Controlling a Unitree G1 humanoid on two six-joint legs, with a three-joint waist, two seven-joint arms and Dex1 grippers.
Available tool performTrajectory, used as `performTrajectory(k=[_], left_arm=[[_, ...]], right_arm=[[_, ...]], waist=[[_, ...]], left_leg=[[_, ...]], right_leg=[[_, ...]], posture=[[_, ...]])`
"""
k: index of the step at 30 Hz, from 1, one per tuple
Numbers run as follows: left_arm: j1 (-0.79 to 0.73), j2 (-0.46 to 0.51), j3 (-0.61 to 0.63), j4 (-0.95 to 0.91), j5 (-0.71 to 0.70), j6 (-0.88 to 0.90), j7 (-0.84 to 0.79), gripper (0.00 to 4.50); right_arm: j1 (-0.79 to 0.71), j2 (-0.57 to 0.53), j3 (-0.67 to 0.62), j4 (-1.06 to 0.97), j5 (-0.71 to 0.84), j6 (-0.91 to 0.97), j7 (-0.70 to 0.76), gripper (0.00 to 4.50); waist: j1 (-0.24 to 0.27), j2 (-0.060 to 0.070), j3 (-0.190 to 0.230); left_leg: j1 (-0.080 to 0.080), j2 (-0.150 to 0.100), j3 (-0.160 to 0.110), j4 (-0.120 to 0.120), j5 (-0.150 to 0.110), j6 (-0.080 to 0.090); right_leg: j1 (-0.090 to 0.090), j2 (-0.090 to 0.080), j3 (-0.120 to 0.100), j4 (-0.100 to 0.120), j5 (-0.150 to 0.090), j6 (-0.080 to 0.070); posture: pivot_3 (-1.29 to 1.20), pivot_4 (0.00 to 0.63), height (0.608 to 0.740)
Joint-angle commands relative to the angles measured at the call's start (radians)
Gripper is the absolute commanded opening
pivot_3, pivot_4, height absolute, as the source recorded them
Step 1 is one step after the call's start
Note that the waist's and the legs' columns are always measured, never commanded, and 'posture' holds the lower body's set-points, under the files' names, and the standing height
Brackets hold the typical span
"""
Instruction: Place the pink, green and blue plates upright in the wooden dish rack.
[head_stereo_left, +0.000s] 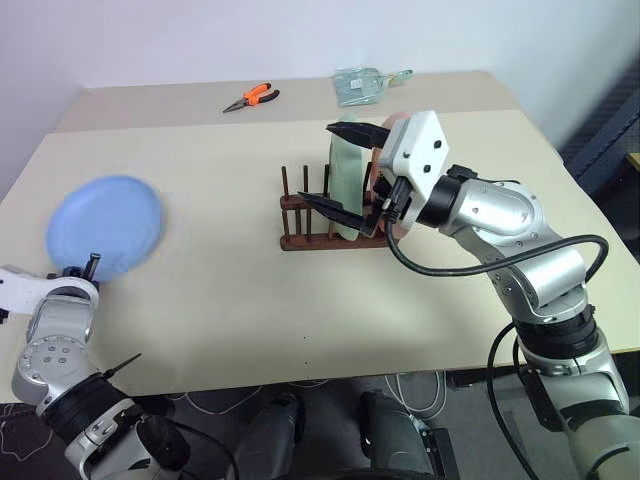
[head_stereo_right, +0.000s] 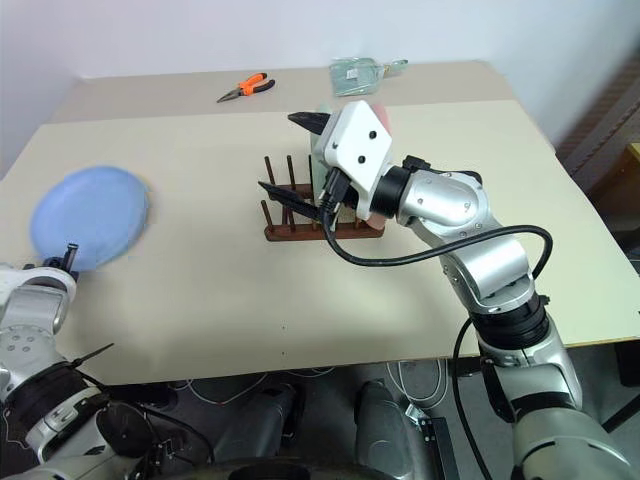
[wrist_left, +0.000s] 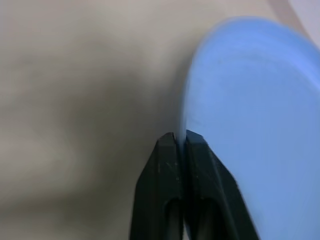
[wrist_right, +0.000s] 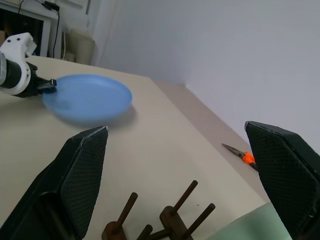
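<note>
A beige table (head_stereo_left: 300, 300) fills most of the head views. At the far left of the frame, the left gripper (wrist_left: 180, 142) has its two black fingers pressed together, pinching the near rim of the blue plate (head_stereo_left: 105, 228). The plate extends up and away from the fingertips and looks lifted off the tabletop; it is blurred. In the left wrist view the plate's rim runs right into the seam between the two fingers, with the plate's face spreading out to one side of them.

Near the centre of the frame stands the wooden dish rack (head_stereo_left: 300, 228), a dark brown base with thin upright pegs. The green plate (head_stereo_left: 346, 165) stands on edge in the rack's right part, and the pink plate (head_stereo_left: 392, 125) stands just behind it, mostly hidden by the right arm. The pegs at the rack's left end are bare.

The right gripper (head_stereo_left: 342, 172) has its fingers spread wide apart, one above and one below the green plate's left edge; no contact with the plate can be made out.

At the top of the frame, well away from the rack, lie orange-handled pliers (head_stereo_left: 251, 98) and a clear plastic bag (head_stereo_left: 362, 84).
</note>
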Motion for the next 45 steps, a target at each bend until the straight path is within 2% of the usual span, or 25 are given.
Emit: performTrajectory(k=[1,8,11,15,18,20,25,28,31,32,34,37,40,42,44,45], left_arm=[[-0.034,0.066,-0.205,-0.169,0.055,-0.085,-0.2,0.02],[-0.169,0.049,-0.519,-0.336,0.16,-0.113,-0.265,0.02],[-0.193,0.018,-0.577,-0.379,0.166,-0.12,-0.269,0.02],[-0.205,-0.008,-0.615,-0.418,0.162,-0.124,-0.282,0.02],[-0.191,-0.01,-0.608,-0.441,0.14,-0.116,-0.303,0.0],[-0.182,-0.009,-0.6,-0.449,0.128,-0.111,-0.315,0.0],[-0.169,0.006,-0.573,-0.445,0.122,-0.119,-0.334,0.0],[-0.165,0.004,-0.546,-0.441,0.101,-0.129,-0.341,0.0],[-0.169,-0.008,-0.503,-0.438,0.057,-0.143,-0.333,0.95],[-0.175,-0.014,-0.483,-0.437,0.035,-0.15,-0.327,1.53],[-0.213,-0.021,-0.402,-0.416,-0.014,-0.201,-0.286,2.39],[-0.245,0.011,-0.291,-0.368,-0.019,-0.29,-0.245,2.39],[-0.169,0.132,-0.273,-0.304,0.152,-0.346,-0.277,2.39],[-0.109,0.172,-0.254,-0.265,0.204,-0.386,-0.296,2.39],[-0.017,0.206,-0.275,-0.234,0.28,-0.418,-0.34,2.39],[0.08,0.246,-0.361,-0.229,0.378,-0.443,-0.403,2.39]], right_arm=[[-0.034,0.006,0.002,-0.044,-0.056,-0.044,0.016,4.5],[-0.115,0.037,0.243,0.095,-0.406,-0.31,0.064,4.5],[-0.176,0.079,0.309,0.21,-0.571,-0.403,0.015,4.5],[-0.232,0.16,0.347,0.344,-0.714,-0.461,-0.046,4.5],[-0.241,0.194,0.36,0.418,-0.794,-0.487,-0.079,3.61],[-0.24,0.21,0.35,0.433,-0.808,-0.496,-0.077,2.67],[-0.237,0.24,0.341,0.442,-0.833,-0.498,-0.062,0.01],[-0.237,0.249,0.339,0.449,-0.859,-0.504,-0.071,0.01],[-0.236,0.257,0.333,0.459,-0.873,-0.513,-0.074,0.0],[-0.236,0.26,0.33,0.461,-0.875,-0.516,-0.075,0.0],[-0.237,0.266,0.32,0.469,-0.872,-0.525,-0.082,0.0],[-0.236,0.272,0.298,0.475,-0.85,-0.551,-0.089,0.0],[-0.215,0.296,0.24,0.457,-0.747,-0.581,-0.076,0.0],[-0.198,0.315,0.196,0.428,-0.666,-0.594,-0.061,0.0],[-0.179,0.354,0.139,0.373,-0.545,-0.567,-0.043,0.0],[-0.166,0.397,0.084,0.317,-0.411,-0.5,-0.032,0.0]], waist=[[0.003,-0.003,0.001],[-0.01,-0.004,0.001],[-0.031,-0.003,0.001],[-0.032,-0.003,0.001],[-0.025,-0.003,0.001],[-0.022,-0.003,0.001],[-0.027,-0.003,0.001],[-0.026,-0.003,0.001],[-0.026,-0.003,0.001],[-0.026,-0.003,0.001],[-0.026,-0.003,0.001],[-0.028,-0.004,0.001],[-0.031,-0.003,0.001],[-0.029,-0.003,0.001],[-0.028,-0.003,0.001],[-0.028,-0.003,0.001]], left_leg=[[0.0,0.0,0.0,0.0,0.0,0.0],[-0.001,0.0,0.001,0.0,0.001,-0.001],[0.001,0.0,0.001,-0.002,0.002,-0.003],[0.001,0.001,0.001,-0.003,0.006,-0.01],[0.001,0.001,0.0,-0.003,0.006,-0.01],[0.0,0.001,0.0,-0.003,0.006,-0.01],[0.0,0.001,0.0,-0.003,0.006,-0.01],[0.0,0.001,-0.001,-0.003,0.006,-0.01],[0.0,0.001,0.0,-0.003,0.006,-0.01],[0.0,0.001,0.0,-0.003,0.006,-0.01],[0.0,0.001,0.0,-0.003,0.006,-0.01],[0.0,0.001,-0.001,-0.003,0.006,-0.011],[0.001,0.002,0.0,-0.004,0.007,-0.011],[0.001,0.002,0.0,-0.005,0.007,-0.012],[0.001,0.002,0.0,-0.005,0.007,-0.011],[0.001,0.002,0.0,-0.005,0.007,-0.011]], right_leg=[[0.0,0.0,0.0,0.0,0.0,0.0],[0.0,0.0,0.0,-0.001,0.0,0.0],[0.0,0.0,0.0,0.0,0.0,0.0],[-0.002,0.002,0.001,0.002,0.001,-0.002],[-0.002,0.003,0.001,0.002,0.002,-0.002],[-0.002,0.002,0.001,0.001,0.002,-0.002],[-0.002,0.002,0.001,0.001,0.002,-0.002],[-0.003,0.003,0.001,0.002,0.002,-0.002],[-0.002,0.003,0.001,0.002,0.002,-0.002],[-0.002,0.003,0.001,0.002,0.002,-0.002],[-0.002,0.003,0.001,0.002,0.002,-0.002],[-0.003,0.003,0.001,0.002,0.002,-0.003],[-0.003,0.003,0.001,0.002,0.002,-0.003],[-0.003,0.004,0.001,0.002,0.002,-0.003],[-0.003,0.004,0.001,0.001,0.002,-0.003],[-0.003,0.004,0.001,0.001,0.002,-0.003]], posture=[[0.0,0.15,0.739],[0.0,0.15,0.739],[0.0,0.15,0.739],[0.0,0.15,0.739],[0.0,0.15,0.739],[0.0,0.15,0.739],[0.0,0.15,0.739],[0.0,0.15,0.739],[0.0,0.15,0.739],[0.0,0.15,0.739],[0.0,0.15,0.739],[0.0,0.15,0.739],[0.0,0.15,0.739],[0.0,0.15,0.739],[0.0,0.15,0.739],[0.0,0.15,0.739]])
